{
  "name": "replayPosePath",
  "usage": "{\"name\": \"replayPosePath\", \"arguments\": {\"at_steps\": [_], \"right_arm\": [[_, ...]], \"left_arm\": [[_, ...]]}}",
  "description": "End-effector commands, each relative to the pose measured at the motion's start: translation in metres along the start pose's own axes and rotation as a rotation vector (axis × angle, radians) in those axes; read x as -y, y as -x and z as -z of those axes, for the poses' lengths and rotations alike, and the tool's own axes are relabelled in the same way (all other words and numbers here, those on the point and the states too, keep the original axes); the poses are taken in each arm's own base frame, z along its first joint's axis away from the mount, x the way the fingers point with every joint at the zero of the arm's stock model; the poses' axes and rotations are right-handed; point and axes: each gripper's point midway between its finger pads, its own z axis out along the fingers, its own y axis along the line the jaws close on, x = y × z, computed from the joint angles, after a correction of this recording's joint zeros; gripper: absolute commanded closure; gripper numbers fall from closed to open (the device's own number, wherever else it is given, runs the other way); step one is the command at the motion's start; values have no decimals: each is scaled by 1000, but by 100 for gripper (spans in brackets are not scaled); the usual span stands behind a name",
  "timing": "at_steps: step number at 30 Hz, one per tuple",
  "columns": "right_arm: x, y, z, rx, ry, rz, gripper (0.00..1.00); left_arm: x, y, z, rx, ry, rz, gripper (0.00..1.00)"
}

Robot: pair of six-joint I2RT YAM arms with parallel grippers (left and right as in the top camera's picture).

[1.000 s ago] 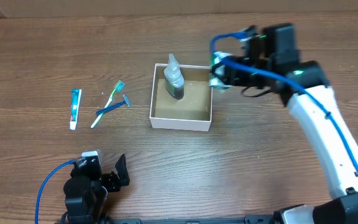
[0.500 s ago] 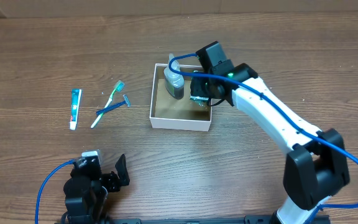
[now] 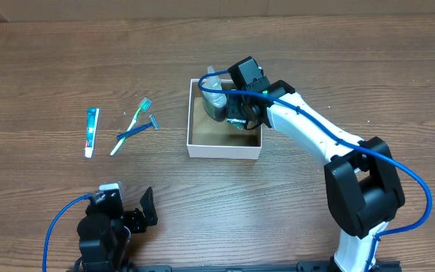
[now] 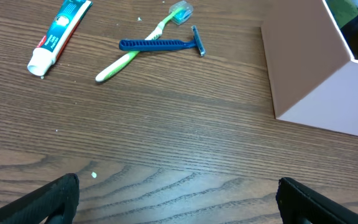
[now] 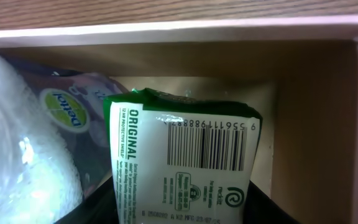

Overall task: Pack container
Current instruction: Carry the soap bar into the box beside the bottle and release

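Wooden table (image 3: 51,60); right tool (image 3: 239,119) tight on "ORIGINAL" carton (image 5: 182,162) inside container (image 3: 225,150) by Dettol bottle (image 5: 36,149); left tool (image 4: 178,194) spread.

Centre frame, the green-and-white carton (image 5: 179,168) reads "ORIGINAL", its barcode starting 9 556111; at left, the bottle (image 5: 33,162) label reads "Dettol".

Right arm (image 3: 308,128) is reaching forward, right gripper (image 3: 239,121) apparently clamping a small carton (image 5: 179,162); left gripper (image 4: 178,183) is resting, spread wide.
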Motion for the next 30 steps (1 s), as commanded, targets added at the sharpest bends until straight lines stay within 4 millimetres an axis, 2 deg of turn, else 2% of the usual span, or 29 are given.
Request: {"name": "replayPosePath", "arguments": {"at_steps": [1,2,4,6,12,14,21,25,27,30], "right_arm": [[1,8,0,27,-11,-7,41],[1,8,0,25,-11,-7,30],[1,8,0,25,-11,-7,16],[1,8,0,26,-11,-7,11],[-3,18,18,62,8,-2,11],[-8,25,32,83,19,-1,11],[-12,76,93,217,-7,26,10],[-17,90,118,246,-10,44,10],[-11,94,133,254,-43,39,10],[13,94,152,226,-124,12,10]], "left_arm": [[-1,-4,-2,-5,-1,13,0],[-1,-4,-2,-5,-1,13,0],[-1,-4,-2,-5,-1,13,0],[-1,-4,-2,-5,-1,13,0],[-1,-4,-2,-5,-1,13,0],[-1,-4,-2,-5,-1,13,0],[-1,-4,-2,-5,-1,13,0],[-1,-4,-2,-5,-1,13,0],[-1,-4,-2,-5,-1,13,0],[-1,-4,-2,-5,-1,13,0]]}}
